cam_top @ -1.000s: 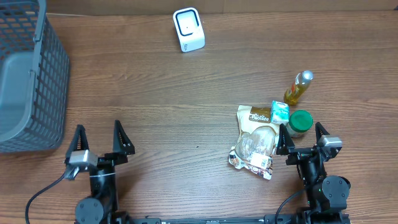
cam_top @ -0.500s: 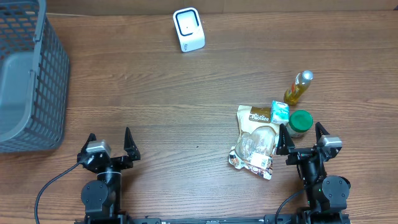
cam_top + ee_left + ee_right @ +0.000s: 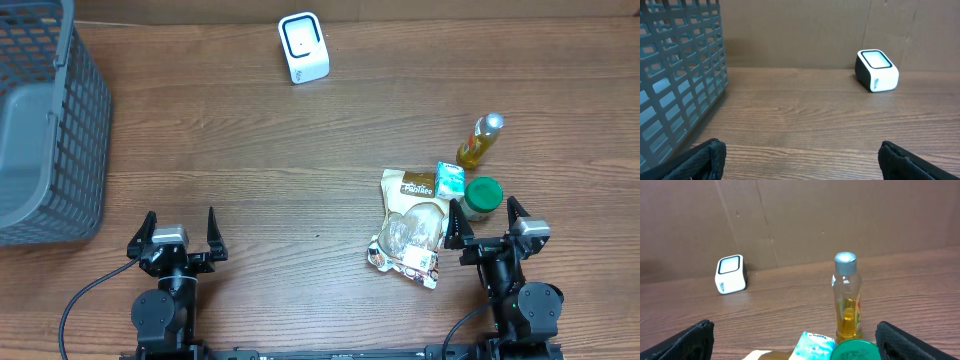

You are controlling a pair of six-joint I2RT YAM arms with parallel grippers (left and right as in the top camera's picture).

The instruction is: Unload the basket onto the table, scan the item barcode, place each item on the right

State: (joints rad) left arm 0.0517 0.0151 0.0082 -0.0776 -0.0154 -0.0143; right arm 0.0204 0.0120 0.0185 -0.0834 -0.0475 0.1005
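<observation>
**Two matt-black arms with silver-grey camera blocks**

Both arms are finished in matt black. The left gripper (image 3: 180,216) is formed of two slim, tapered fingers (image 3: 149,224) that end in points, and the right gripper (image 3: 483,206) is shaped alike. A small silver-grey block (image 3: 167,235) is mounted at the base of the left fingers, and a matching block (image 3: 530,228) is fitted on the right arm. A round black joint housing (image 3: 157,312) is seen below each. A thin black cable (image 3: 85,298) is looped from the left arm, and another cable (image 3: 462,325) is run from the right. In the wrist views the fingertips (image 3: 707,159) are shown dark and grainy.
</observation>
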